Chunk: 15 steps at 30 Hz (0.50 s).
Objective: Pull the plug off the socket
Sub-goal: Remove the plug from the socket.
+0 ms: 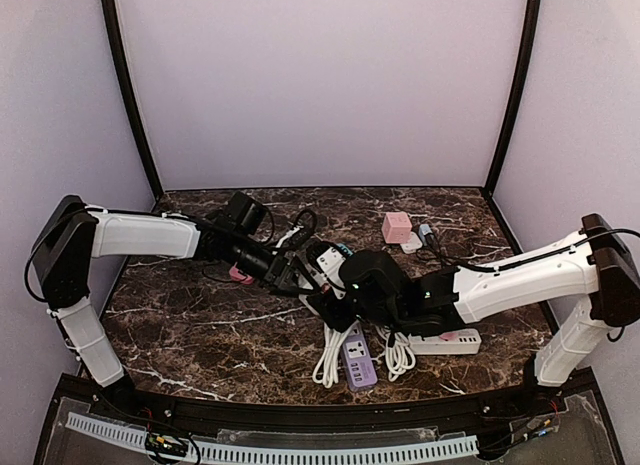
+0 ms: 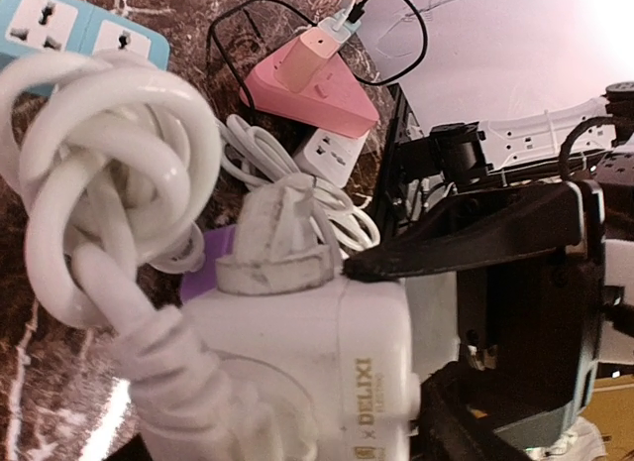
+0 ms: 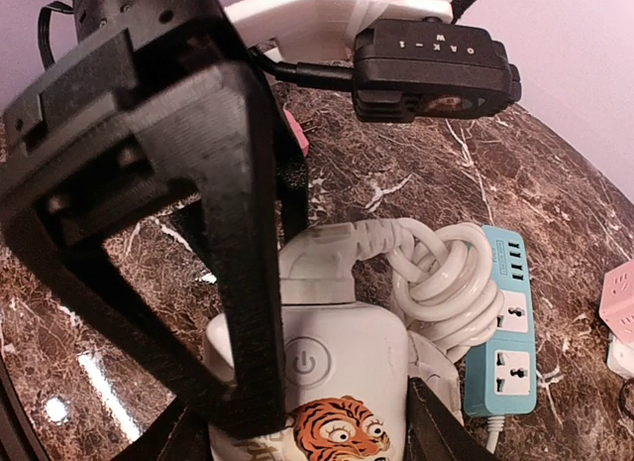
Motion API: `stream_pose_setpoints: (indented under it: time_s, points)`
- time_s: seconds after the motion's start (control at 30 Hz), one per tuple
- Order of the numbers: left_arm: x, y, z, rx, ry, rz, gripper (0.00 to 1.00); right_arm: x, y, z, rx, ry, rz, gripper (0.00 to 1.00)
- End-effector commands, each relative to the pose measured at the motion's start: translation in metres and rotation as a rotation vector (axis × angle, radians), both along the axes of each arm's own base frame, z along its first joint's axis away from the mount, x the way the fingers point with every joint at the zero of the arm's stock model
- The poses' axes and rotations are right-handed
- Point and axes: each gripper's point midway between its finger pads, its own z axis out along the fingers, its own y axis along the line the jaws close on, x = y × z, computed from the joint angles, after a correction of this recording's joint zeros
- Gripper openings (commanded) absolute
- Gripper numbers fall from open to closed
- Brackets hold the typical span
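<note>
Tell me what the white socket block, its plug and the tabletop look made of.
White socket block: hard moulded plastic, glossy, by its sheen and printed logo.
Plug: likely matte rubbery plastic, scuffed grey at the edges.
Tabletop: dark marble look with white veins, polished, reflecting lights; real stone or laminate can't be told.

Socket (image 3: 347, 367) glossy plastic; cable (image 2: 109, 183) smooth sheath; table (image 1: 200, 325) polished marble.

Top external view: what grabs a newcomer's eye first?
In the middle of the marble table, the right claw clamps a white socket block, with the left claw at its white plug. Just in front of them sprawl coiled white cords and a purple strip.
</note>
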Motion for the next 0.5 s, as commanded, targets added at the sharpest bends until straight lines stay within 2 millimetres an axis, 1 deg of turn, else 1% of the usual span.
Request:
stream_pose_setpoints:
  time_s: [0.0,0.03,0.07,0.1,0.13,0.17,0.3,0.4,0.47]
  points:
    - [-0.007,-0.002,-0.005,0.005,0.023,-0.018,0.66,0.009,0.016,0.086,0.261,-0.121,-0.029,0.0]
    - [-0.006,-0.002,-0.005,0.004,0.025,-0.017,0.6,0.009,0.016,0.085,0.258,-0.117,-0.028,0.0]
    - [-0.007,-0.003,-0.006,0.004,0.032,-0.018,0.57,0.009,0.017,0.085,0.256,-0.116,-0.028,0.0]
    - [-0.007,-0.003,-0.006,0.002,0.033,-0.018,0.51,0.009,0.017,0.084,0.252,-0.113,-0.029,0.0]
    - [-0.007,-0.003,-0.006,0.001,0.038,-0.018,0.49,0.009,0.017,0.082,0.247,-0.109,-0.028,0.05]
    - [-0.007,-0.003,-0.007,0.0,0.039,-0.018,0.44,0.009,0.017,0.081,0.246,-0.106,-0.029,0.15]
    - [-0.006,-0.003,-0.006,0.002,0.033,-0.014,0.36,0.007,0.013,0.078,0.248,-0.088,-0.029,0.61]
    - [-0.002,-0.002,-0.007,0.015,0.014,-0.001,0.33,0.002,0.006,0.075,0.246,-0.061,-0.025,0.84]
    - [0.0,0.001,-0.009,0.036,0.012,0.011,0.3,-0.003,0.001,0.071,0.246,-0.03,-0.018,0.94]
